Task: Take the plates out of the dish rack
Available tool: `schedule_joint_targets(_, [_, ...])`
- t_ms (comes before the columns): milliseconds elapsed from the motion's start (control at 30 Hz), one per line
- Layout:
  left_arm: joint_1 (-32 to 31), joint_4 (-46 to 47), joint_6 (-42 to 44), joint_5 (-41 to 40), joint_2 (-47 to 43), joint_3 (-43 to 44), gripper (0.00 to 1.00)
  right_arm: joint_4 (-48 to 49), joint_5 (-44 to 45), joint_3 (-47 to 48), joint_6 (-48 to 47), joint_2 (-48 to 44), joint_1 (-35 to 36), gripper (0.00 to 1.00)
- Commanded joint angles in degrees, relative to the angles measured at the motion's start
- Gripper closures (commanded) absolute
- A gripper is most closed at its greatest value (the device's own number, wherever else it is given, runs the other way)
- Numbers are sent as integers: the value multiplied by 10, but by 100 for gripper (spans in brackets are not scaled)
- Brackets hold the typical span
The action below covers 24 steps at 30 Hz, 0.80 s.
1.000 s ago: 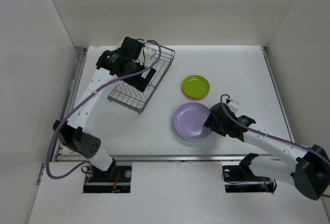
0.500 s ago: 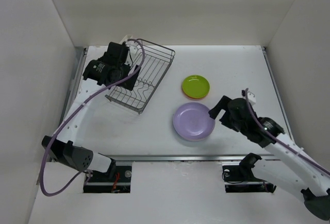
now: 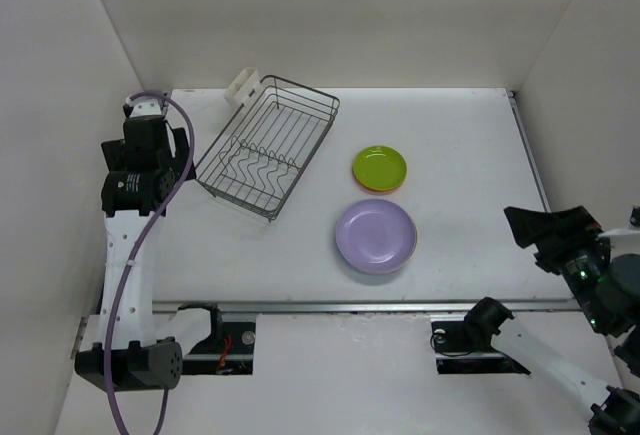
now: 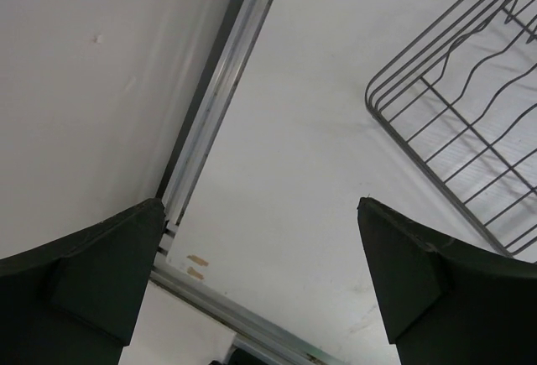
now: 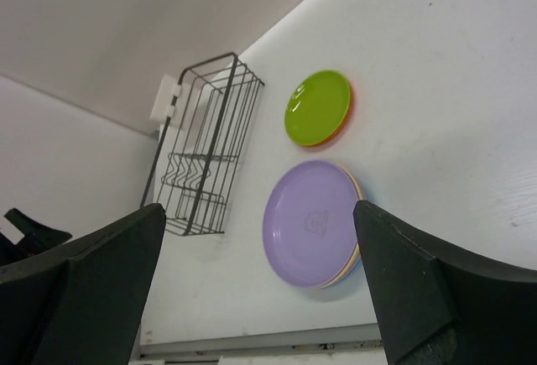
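Note:
The dish rack (image 3: 268, 147) is a dark wire basket at the back left with no plates in it; it also shows in the left wrist view (image 4: 470, 130) and the right wrist view (image 5: 205, 147). The lavender plate (image 3: 375, 235) (image 5: 310, 222) lies on top of a stack, with a cream-yellow rim (image 5: 358, 187) under it. The lime-green plate (image 3: 380, 166) (image 5: 317, 106) lies on the orange plate (image 5: 346, 122). The blue plate is hidden. My left gripper (image 3: 165, 160) (image 4: 260, 205) is open and empty, left of the rack. My right gripper (image 3: 530, 230) (image 5: 258, 207) is open and empty, far right of the plates.
A small white caddy (image 3: 244, 84) hangs on the rack's far corner. A metal rail (image 4: 214, 122) runs along the table's left edge by the white side wall. White walls enclose the table on three sides.
The left gripper has pulled out of the rack to the table's left edge. The right gripper has drawn back from the lavender plate to the near right. The plates have not moved.

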Motion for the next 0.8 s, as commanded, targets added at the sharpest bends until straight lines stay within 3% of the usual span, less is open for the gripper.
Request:
schedule_joint_targets(0, [8, 32, -28, 8, -3, -6, 1, -50, 49, -2, -16, -32, 0, 0])
schedule_joint_targets(200, [15, 32, -39, 20, -3, -6, 1, -6, 55, -41, -16, -122, 0, 0])
schedule_joint_targets(367, [15, 38, -34, 26, -20, -20, 1, 29, 113, -81, -9, -187, 0, 0])
schedule_joint_targets(767, [15, 44, -28, 37, -20, -25, 1, 20, 172, -156, 73, -203, 0, 0])
